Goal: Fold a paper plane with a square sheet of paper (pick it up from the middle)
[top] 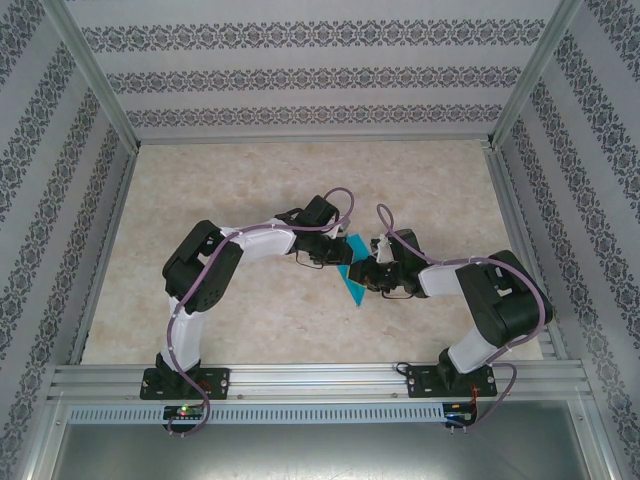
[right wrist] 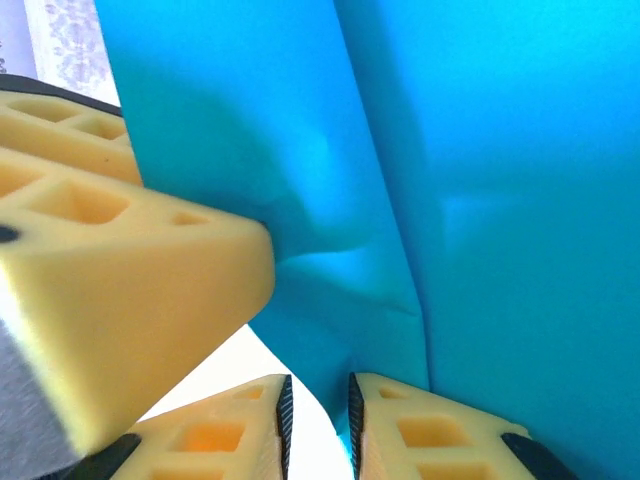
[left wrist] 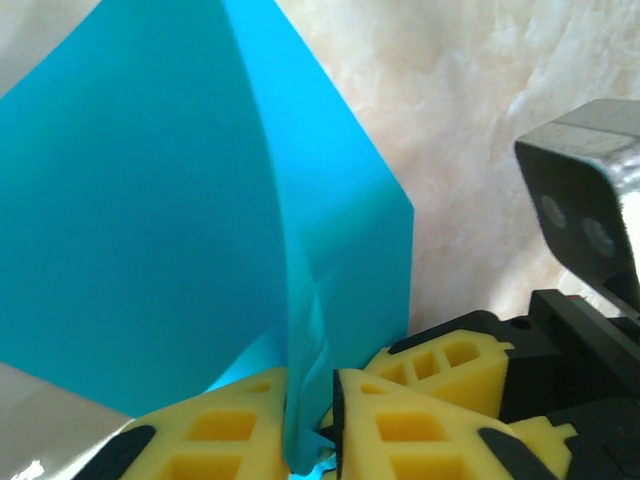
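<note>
Table [top: 240,190]: pale marbled surface, with both arms reaching to its middle. Left arm [top: 200,270] and right arm [top: 495,300] meet fingertip to fingertip, just right of centre. Square sheet of paper [top: 352,278]: turquoise, standing on edge between the two grippers and partly folded, one long crease running up from the grip. Whether its near tip touches the table cannot be told. Left gripper [left wrist: 312,405]: jaws closing on the bunched lower edge of the sheet. Right gripper [right wrist: 318,405]: jaws parted by a narrow gap, the sheet lying against one pad only (light shows past the other), so no clamp. Judgement: fold in progress, far from a plane. Recommended: left holds firm; right seats squarely across the crease before pinching, to avoid more crumpling
</note>
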Tool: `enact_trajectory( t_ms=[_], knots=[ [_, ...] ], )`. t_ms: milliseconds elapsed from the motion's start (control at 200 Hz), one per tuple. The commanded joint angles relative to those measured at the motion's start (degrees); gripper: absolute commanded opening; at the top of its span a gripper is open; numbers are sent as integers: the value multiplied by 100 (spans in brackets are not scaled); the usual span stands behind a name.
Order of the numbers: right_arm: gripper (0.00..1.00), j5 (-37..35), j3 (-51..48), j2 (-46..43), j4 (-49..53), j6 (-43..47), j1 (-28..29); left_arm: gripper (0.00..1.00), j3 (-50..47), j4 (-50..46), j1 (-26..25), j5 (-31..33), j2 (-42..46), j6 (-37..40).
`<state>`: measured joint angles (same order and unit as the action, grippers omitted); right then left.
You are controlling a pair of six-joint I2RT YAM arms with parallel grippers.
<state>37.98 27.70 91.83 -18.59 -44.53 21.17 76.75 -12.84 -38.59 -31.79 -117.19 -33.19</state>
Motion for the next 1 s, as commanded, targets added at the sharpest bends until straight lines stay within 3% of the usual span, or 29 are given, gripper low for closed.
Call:
enact_trajectory(
  t_ms=[0, 430, 999],
  knots=[
    [26, -792, -314, 234, 1062, 230, 36, 19, 6, -492, 51, 69, -131, 263],
    [31, -759, -301, 40, 1083, 256, 36, 9, -73, -689, 149, 111, -155, 453],
    [32, -663, -307, -794, 1746, 418, 61, 6, -72, -817, 246, 160, -366, 652]
  ],
)
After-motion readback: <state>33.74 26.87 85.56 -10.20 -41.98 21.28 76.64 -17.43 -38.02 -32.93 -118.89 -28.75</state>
